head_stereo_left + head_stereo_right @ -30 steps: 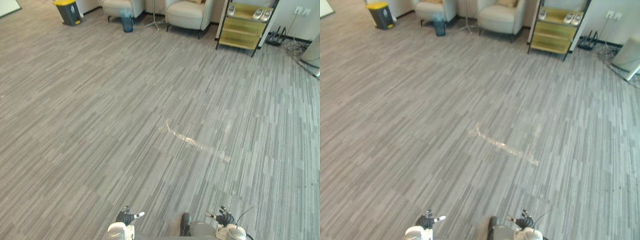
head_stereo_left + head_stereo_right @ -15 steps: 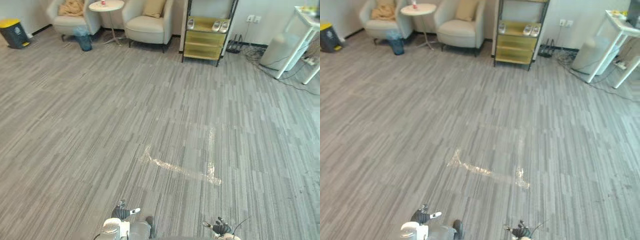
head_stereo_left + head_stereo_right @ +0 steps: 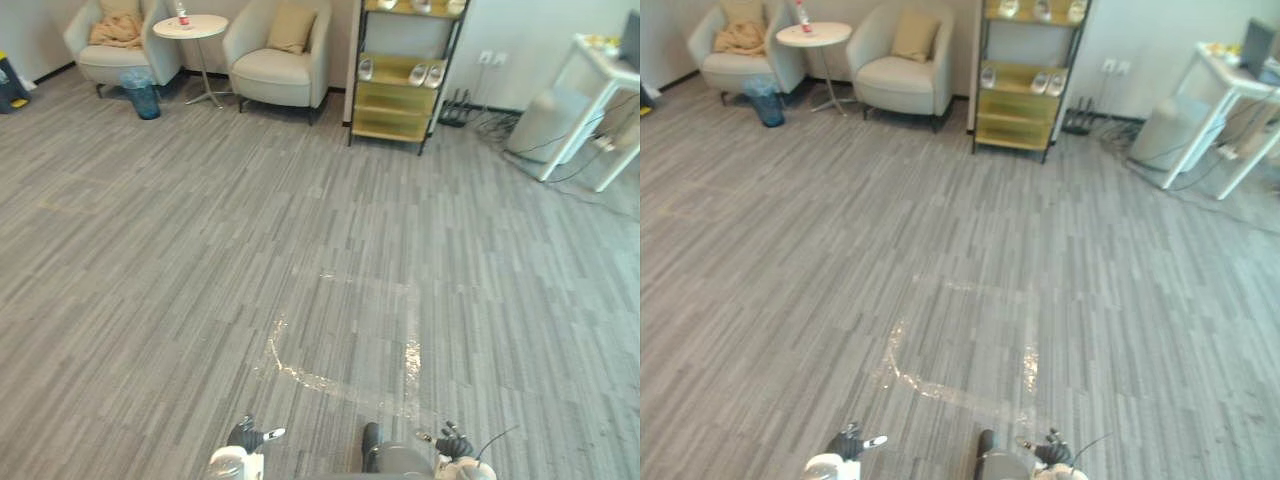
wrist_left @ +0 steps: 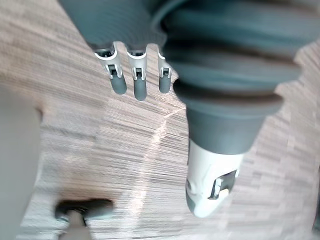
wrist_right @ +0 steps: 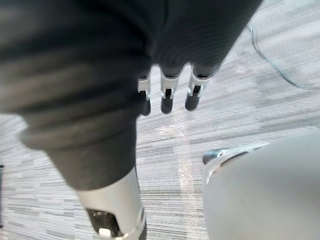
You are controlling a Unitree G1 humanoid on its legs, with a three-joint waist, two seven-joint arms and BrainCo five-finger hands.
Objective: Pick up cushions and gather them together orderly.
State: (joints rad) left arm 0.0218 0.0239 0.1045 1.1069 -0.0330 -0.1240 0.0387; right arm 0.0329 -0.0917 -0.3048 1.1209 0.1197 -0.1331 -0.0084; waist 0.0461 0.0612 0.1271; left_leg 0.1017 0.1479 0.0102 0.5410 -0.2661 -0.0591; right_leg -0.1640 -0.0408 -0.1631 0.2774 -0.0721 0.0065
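Note:
A tan cushion (image 3: 290,27) leans against the back of the cream armchair (image 3: 275,65) at the far side of the room. A second tan cushion or crumpled cloth (image 3: 117,30) lies on the other armchair (image 3: 105,55) further left. Both are far from me across the grey floor. My left hand (image 3: 247,437) and right hand (image 3: 452,443) hang low at the near edge, both open and holding nothing. The left wrist view has my left hand's fingers (image 4: 132,75) straight above bare floor. The right wrist view has my right hand's fingers (image 5: 167,95) straight too.
A round white side table (image 3: 190,27) with a bottle stands between the armchairs, a blue bin (image 3: 142,98) before it. A yellow shelf rack (image 3: 400,90) with shoes stands further right. A white table (image 3: 600,70), a grey container (image 3: 540,120) and floor cables fill the far right. Shiny tape marks (image 3: 340,350) cross the floor ahead.
The whole picture has shifted, so the camera has moved: the armchairs, side table and shelf rack now sit fuller in view. Both hands stay low and open.

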